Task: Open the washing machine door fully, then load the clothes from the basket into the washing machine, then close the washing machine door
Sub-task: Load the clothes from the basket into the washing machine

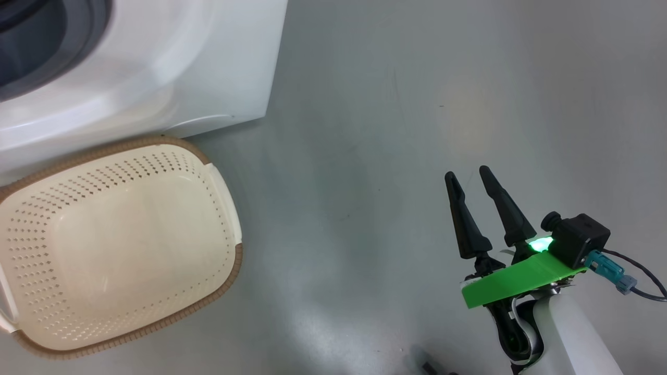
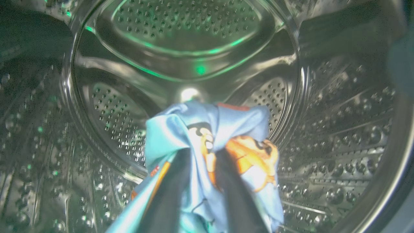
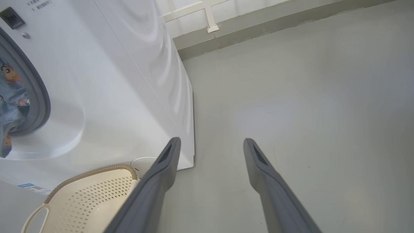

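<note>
Inside the steel drum of the washing machine, my left gripper is opening on the clothes, a light blue bundle with orange figures bunched at its fingertips and trailing down below them. Through the machine's opening, the right wrist view shows the same blue clothes. The cream basket stands on the floor against the washer's front, and its inside shows bare. My right gripper hangs open over the bare floor to the right, holding nothing. The washing machine door is out of view.
The grey rubber gasket rings the opening. Grey floor stretches wide to the right of the washer and basket. A wall base with a white frame runs behind the machine.
</note>
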Controlling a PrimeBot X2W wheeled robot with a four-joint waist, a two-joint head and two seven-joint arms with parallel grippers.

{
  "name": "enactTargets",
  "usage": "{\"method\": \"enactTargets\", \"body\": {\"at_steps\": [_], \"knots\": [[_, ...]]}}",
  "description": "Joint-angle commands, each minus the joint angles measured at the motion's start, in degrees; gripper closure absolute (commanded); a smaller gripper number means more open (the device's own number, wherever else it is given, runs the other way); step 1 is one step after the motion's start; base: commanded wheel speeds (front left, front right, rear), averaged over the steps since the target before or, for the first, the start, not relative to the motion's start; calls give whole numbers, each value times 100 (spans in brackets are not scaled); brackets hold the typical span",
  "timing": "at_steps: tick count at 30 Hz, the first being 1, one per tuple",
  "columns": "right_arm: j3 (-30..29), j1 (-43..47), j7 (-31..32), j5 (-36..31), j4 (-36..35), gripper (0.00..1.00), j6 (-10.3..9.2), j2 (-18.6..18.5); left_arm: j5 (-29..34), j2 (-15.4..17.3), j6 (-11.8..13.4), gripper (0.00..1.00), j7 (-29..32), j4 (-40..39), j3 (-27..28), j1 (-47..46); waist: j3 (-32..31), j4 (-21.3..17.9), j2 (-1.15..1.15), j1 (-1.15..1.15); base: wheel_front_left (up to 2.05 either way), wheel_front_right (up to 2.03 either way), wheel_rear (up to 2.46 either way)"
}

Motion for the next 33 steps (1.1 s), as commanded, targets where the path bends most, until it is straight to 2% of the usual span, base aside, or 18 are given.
{"method": "enactTargets", "body": {"at_steps": [1, 10, 33], "knots": [[137, 52, -28, 59, -116, 0, 9, 7, -50, 268, -9, 0, -29, -61, 6, 111, -17, 15, 0, 0, 0, 0, 0], [142, 60, -28, 44, -89, 0, 9, 8, -74, 243, -9, 0, -29, 258, -96, 345, -109, 55, 0, 0, 0, 0, 0], [74, 106, -28, -104, -84, 0, 9, 8, -116, -67, -9, 0, -29, -29, 106, 1298, -338, 197, 0, 0, 0, 0, 0]]}}
